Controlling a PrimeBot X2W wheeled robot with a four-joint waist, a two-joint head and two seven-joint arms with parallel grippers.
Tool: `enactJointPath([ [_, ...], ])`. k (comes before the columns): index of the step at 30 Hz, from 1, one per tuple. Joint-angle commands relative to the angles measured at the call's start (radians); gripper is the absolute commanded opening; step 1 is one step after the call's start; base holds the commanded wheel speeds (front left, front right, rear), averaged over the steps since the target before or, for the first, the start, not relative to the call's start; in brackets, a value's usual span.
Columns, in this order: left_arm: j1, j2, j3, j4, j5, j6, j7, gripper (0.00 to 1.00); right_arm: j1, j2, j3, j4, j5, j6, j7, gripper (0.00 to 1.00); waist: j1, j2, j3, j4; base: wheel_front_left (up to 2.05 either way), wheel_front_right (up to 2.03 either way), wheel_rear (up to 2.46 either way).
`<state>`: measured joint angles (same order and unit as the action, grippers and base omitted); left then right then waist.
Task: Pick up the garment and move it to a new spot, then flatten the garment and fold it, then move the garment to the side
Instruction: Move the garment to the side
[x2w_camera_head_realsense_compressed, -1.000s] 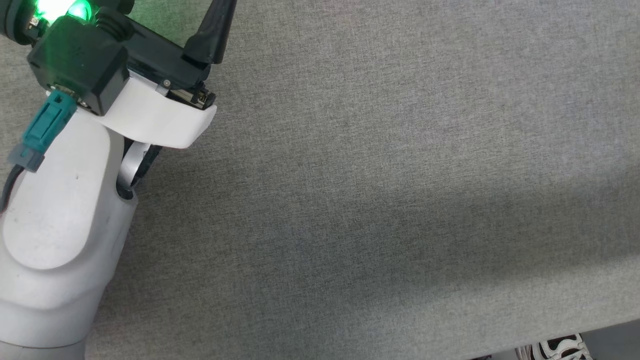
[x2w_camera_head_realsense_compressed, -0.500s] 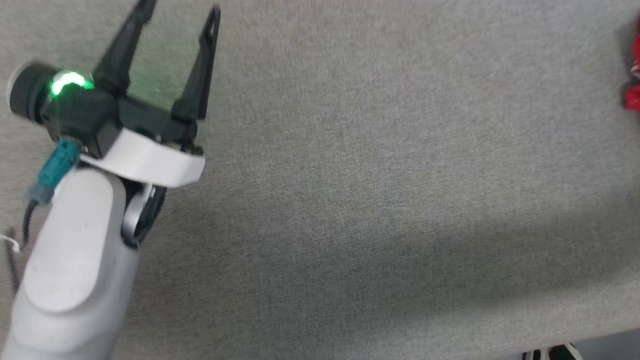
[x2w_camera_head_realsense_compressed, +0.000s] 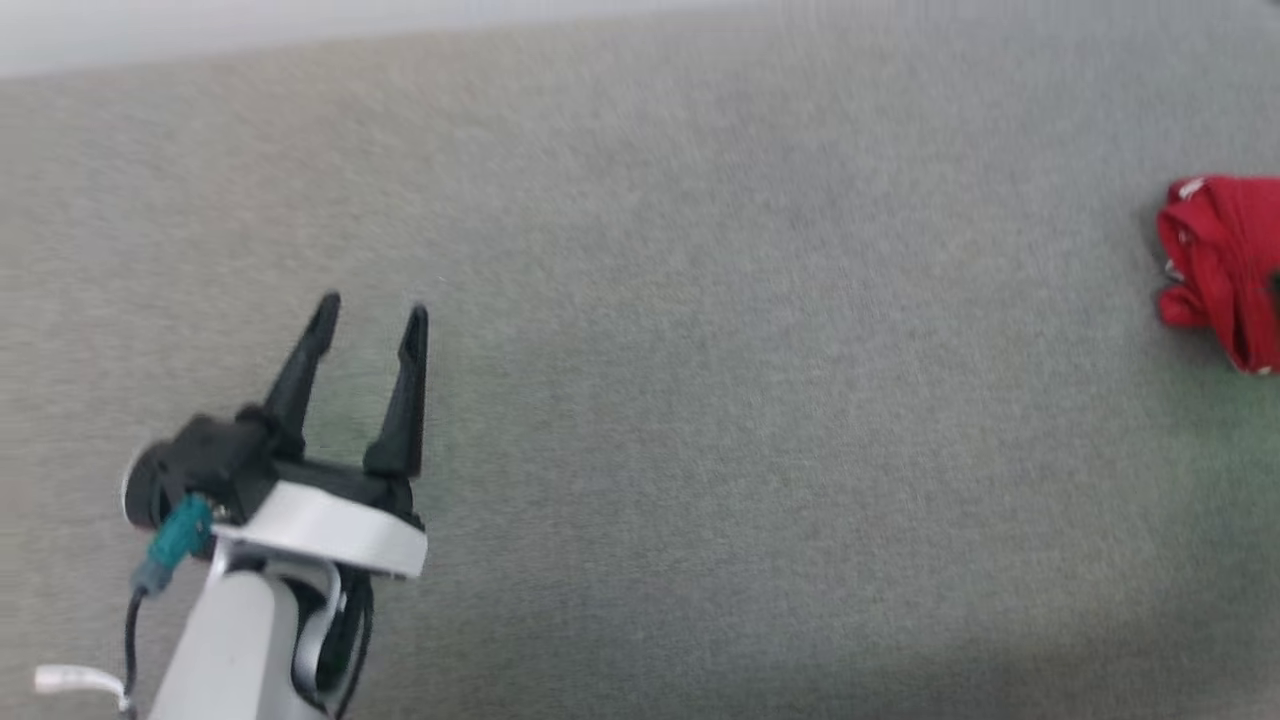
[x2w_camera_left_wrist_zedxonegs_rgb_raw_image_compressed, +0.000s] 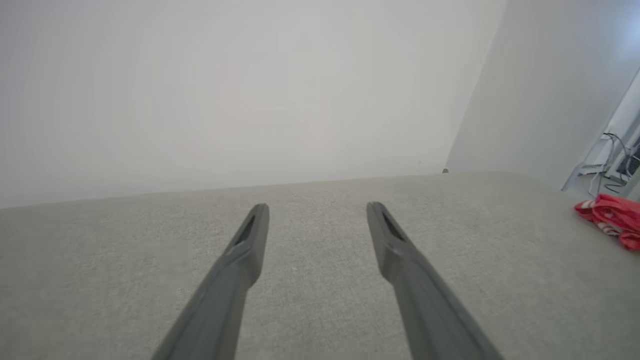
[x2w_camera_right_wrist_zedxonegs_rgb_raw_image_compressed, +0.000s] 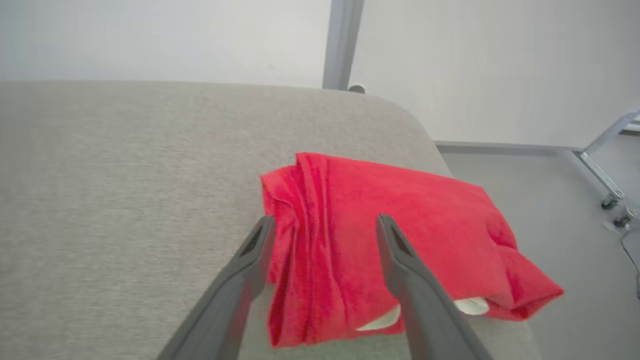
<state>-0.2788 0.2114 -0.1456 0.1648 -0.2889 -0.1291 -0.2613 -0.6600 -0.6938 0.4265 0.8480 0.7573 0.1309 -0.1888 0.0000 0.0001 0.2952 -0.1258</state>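
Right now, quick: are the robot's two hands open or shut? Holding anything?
Left gripper: open, holding nothing.
Right gripper: open over the folded red garment, not gripping it.

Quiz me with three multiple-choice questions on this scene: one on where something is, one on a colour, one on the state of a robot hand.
1. Where on the grey surface does the garment lie in the head view?
A. far right
B. centre
C. far left

2. What is the garment's main colour?
A. blue
B. red
C. green

3. How do the fingers of the right hand stand?
A. pressed together
B. apart
C. crossed

Answers:
1 A: the head view's right edge cuts it off.
2 B: the folded bundle is red, with a little white showing.
3 B: the right wrist view shows a wide gap between them, with the garment lying on the surface.
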Motion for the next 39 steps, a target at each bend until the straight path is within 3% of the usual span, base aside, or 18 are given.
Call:
enactJointPath([
  [1, 0.024, -0.005, 0.007, 0.005, -0.001, -0.001, -0.005, 1.00, 0.018, 0.015, 0.007, -0.010, -0.002, 0.000, -0.014, 1.00, 0.0000, -0.0001, -0.070, 0.052, 0.00, 0.00, 0.00],
  [11, 0.213, -0.017, 0.059, 0.067, -0.031, -0.001, -0.005, 1.00, 0.189, 0.115, 0.023, -0.166, -0.081, 0.000, -0.076, 1.00, 0.0000, -0.0001, -0.209, 0.123, 0.00, 0.00, 0.00],
  [27, 0.373, -0.065, 0.120, 0.014, -0.038, -0.001, -0.005, 1.00, 0.543, 0.243, -0.312, -0.512, -0.246, 0.000, -0.076, 1.00, 0.0000, -0.0001, -0.330, 0.149, 0.00, 0.00, 0.00],
  [39, 0.462, -0.058, 0.143, -0.074, -0.018, -0.001, -0.005, 1.00, 0.721, 0.311, -0.450, -0.715, -0.301, 0.000, -0.020, 1.00, 0.0000, -0.0001, -0.353, 0.160, 0.00, 0.00, 0.00],
])
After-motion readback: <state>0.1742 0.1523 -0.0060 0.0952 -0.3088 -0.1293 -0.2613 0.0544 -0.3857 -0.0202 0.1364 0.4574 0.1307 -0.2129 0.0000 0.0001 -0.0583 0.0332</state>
